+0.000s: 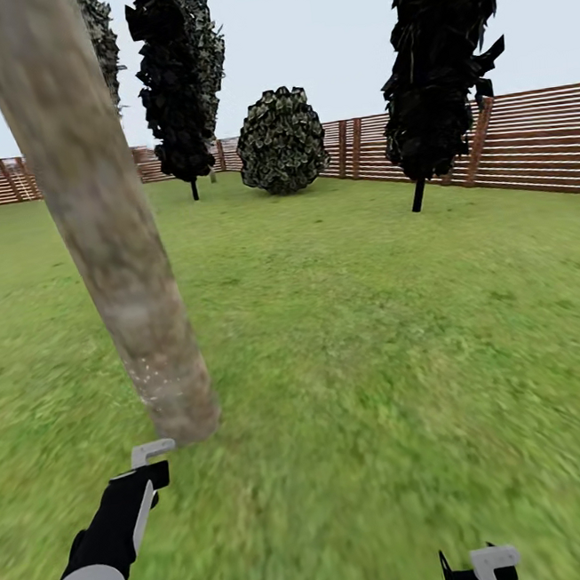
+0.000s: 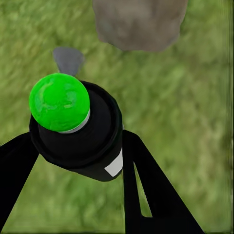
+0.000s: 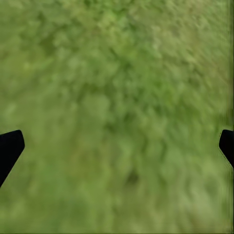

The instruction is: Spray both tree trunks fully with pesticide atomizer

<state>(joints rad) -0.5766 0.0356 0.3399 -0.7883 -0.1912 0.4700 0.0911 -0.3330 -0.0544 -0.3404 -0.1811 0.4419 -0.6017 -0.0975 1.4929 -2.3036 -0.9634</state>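
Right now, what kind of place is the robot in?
Most likely a fenced garden or backyard: a green lawn, a brown slatted wooden fence around it, and a thick tree trunk close by.

Blurred green lawn [image 3: 117, 97] spreads across the frame, mottled in lighter and darker patches, with a slightly yellower tone toward the lower right. Two black fingertips of the right gripper [image 3: 117, 146] poke in at mid-height: one at the left edge [image 3: 9, 148], tapering down toward the lower left, and one at the right edge [image 3: 227, 145]. They stand far apart, with only grass between them. Nothing is held in this gripper, and no other object lies on the grass.
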